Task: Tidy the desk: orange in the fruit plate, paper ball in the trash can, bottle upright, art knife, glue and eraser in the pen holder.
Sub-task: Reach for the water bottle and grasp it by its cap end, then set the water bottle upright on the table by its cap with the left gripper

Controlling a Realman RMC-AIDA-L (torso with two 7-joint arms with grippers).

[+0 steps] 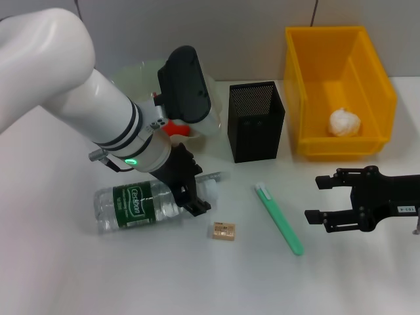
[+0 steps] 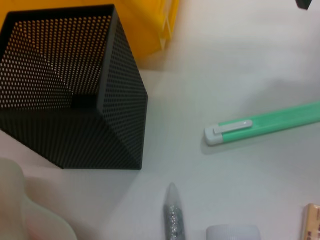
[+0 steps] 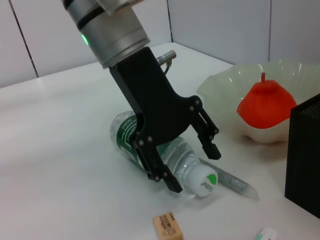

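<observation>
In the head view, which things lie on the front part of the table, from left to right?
bottle → left gripper over the bottle's neck → eraser → green art knife → right gripper.

I see: bottle (image 1: 134, 205) clear glossy plastic; pen holder (image 1: 256, 121) matt black metal mesh; trash can (image 1: 339, 88) smooth yellow plastic; paper ball (image 1: 344, 122) crumpled.

Laboratory test bench: a plain white table (image 1: 79, 275) against bare grey panelled walls (image 3: 60, 35), with staged desk items arranged for robot trials.
</observation>
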